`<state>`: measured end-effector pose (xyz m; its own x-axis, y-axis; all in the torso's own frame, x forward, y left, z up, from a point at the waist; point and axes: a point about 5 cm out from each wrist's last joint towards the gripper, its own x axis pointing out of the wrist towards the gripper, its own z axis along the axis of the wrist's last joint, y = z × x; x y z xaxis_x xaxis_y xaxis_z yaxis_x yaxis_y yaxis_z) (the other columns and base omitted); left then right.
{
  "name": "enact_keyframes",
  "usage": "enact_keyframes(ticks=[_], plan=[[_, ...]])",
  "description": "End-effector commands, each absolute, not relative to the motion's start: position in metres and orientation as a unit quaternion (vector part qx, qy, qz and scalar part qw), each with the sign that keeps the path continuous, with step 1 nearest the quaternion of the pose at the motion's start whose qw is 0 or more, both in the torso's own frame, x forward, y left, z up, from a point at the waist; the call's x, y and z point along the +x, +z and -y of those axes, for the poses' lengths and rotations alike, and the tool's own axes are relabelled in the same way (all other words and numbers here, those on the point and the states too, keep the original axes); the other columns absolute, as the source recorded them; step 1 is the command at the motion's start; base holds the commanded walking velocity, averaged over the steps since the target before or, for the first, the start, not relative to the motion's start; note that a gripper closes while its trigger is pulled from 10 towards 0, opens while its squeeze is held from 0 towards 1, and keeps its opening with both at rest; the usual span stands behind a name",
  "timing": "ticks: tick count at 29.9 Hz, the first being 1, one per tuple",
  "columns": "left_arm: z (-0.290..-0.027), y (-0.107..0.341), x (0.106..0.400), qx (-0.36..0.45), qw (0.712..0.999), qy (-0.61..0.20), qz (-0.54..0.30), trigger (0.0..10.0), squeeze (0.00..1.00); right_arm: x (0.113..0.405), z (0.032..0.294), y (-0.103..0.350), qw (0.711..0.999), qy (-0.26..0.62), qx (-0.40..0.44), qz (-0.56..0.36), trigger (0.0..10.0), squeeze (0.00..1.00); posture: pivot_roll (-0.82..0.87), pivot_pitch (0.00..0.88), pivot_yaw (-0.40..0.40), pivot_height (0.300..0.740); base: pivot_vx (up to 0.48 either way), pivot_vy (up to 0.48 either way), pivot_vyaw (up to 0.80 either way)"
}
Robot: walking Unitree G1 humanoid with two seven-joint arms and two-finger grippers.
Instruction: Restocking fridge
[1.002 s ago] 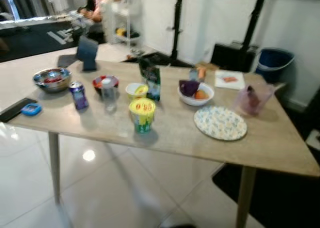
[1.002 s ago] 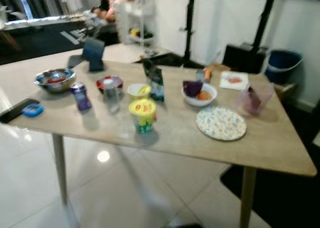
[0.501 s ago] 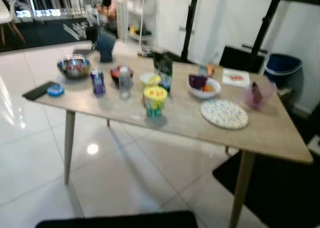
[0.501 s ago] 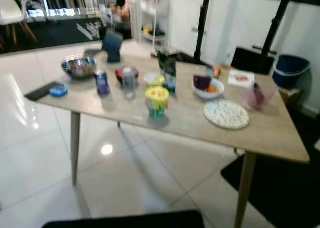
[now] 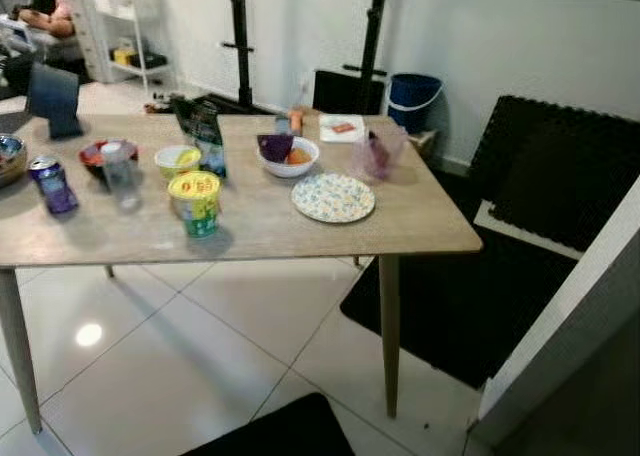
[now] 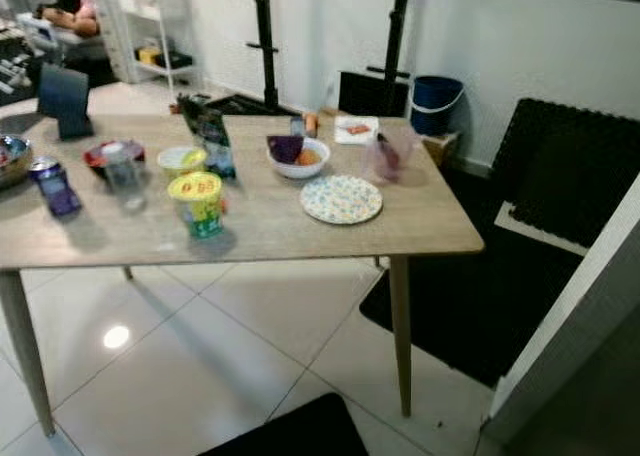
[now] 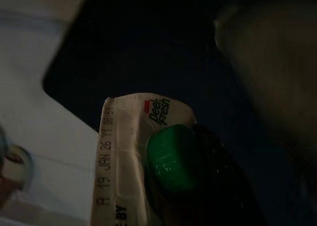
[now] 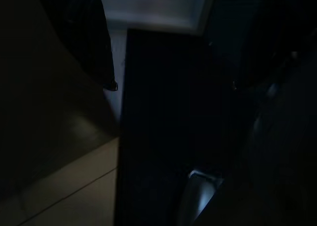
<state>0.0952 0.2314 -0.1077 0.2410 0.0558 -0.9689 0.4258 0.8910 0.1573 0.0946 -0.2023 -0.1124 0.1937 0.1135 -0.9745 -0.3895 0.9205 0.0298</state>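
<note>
a wooden table (image 5: 420,226) stands on white floor tiles, laid with food and drink, as seen from the robot's head. from the left edge: a purple can (image 5: 48,183), a red bowl (image 5: 95,154) with a clear plastic bottle (image 5: 118,171) in front of it, and a dark tablet stand (image 5: 54,99) at the far side. towards the middle sit a yellow-lidded cup (image 5: 196,202) near the front, a small pale bowl (image 5: 178,159) behind it and a dark snack bag (image 5: 201,134) upright just beside that bowl. further right, a white bowl (image 5: 288,157) holds purple and orange items, a patterned plate (image 5: 333,197) lies flat near it, and a pinkish clear container (image 5: 375,153) stands close to the far right corner, with a white card (image 5: 343,128) behind. beyond the table, a blue bin (image 5: 412,98) stands by the wall and black floor mats (image 5: 530,176) spread to the right.

in the dim left wrist view, a juice carton (image 7: 126,161) with a green cap (image 7: 173,156) sits close against the left gripper's dark fingers (image 7: 223,181), apparently clasped, above pale tiles. the right wrist view is very dark, and whether the right gripper is open or closed cannot be told.
</note>
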Motion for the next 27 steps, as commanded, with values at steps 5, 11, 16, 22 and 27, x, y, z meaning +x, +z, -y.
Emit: enact_keyframes(ticks=[5, 11, 16, 22, 27], plan=[[-0.2317, -0.1103, 0.0836, 0.197, 0.750, -0.123, -0.619, 10.0, 0.00, 0.1026, 0.1949, -0.1112, 0.774, 0.177, -0.108, -0.599, 10.0, 0.00, -0.02, 0.000, 0.000, 0.740, 0.000, 0.000, 0.00], [-0.2326, -0.1094, 0.0864, 0.191, 0.755, -0.117, -0.616, 10.0, 0.00, 0.1029, 0.1949, -0.1112, 0.774, 0.177, -0.107, -0.599, 10.0, 0.00, -0.02, 0.000, -0.001, 0.740, 0.000, 0.000, 0.00], [-0.2332, -0.1093, 0.0869, 0.185, 0.757, -0.110, -0.617, 10.0, 0.00, 0.1032, 0.1946, -0.1111, 0.774, 0.177, -0.107, -0.599, 10.0, 0.00, -0.03, 0.000, 0.000, 0.740, 0.000, 0.000, 0.00], [-0.2326, -0.1097, 0.0854, 0.185, 0.754, -0.111, -0.620, 10.0, 0.00, 0.1039, 0.1941, -0.1110, 0.774, 0.178, -0.105, -0.598, 10.0, 0.00, -0.02, 0.000, 0.000, 0.740, 0.000, 0.000, 0.00], [-0.2321, -0.1100, 0.0848, 0.186, 0.753, -0.114, -0.621, 10.0, 0.00, 0.1042, 0.1937, -0.1109, 0.774, 0.178, -0.104, -0.599, 10.0, 0.00, -0.02, 0.000, 0.001, 0.740, 0.000, 0.179, 0.00]])
